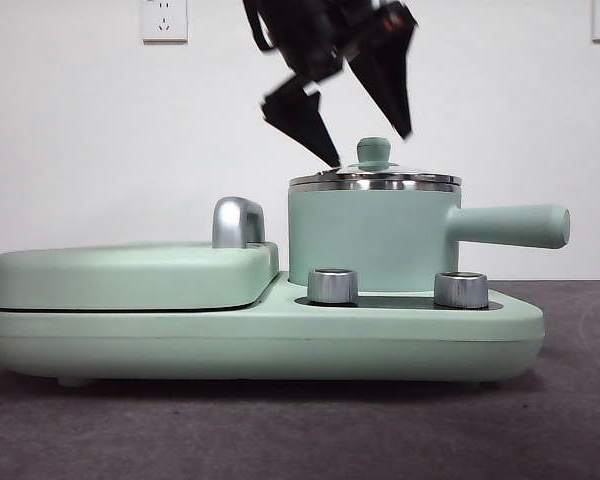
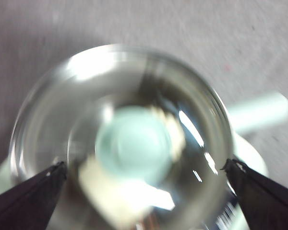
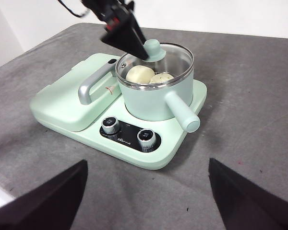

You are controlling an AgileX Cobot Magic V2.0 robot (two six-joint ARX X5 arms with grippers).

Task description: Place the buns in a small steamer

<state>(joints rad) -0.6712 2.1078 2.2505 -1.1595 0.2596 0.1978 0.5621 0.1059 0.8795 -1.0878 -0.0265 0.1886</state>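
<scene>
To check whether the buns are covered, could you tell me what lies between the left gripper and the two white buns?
The glass lid with its mint-green knob lies between. The left gripper hangs open over it, and the right wrist view shows both buns through it inside the small mint-green steamer.

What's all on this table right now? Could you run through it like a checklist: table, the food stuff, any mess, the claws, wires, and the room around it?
Surface: grey table, cloth-like.
Job's things: both buns lie inside the small steamer; its glass lid is on.
Clutter: nothing seen beyond the mint-green cooker base with flat griddle lid and two dials.
Grippers: left gripper open, just above the lid knob; right gripper open, held back from the cooker.
Cables: a thin black one on the left arm.
Surroundings: white wall, two sockets.
</scene>
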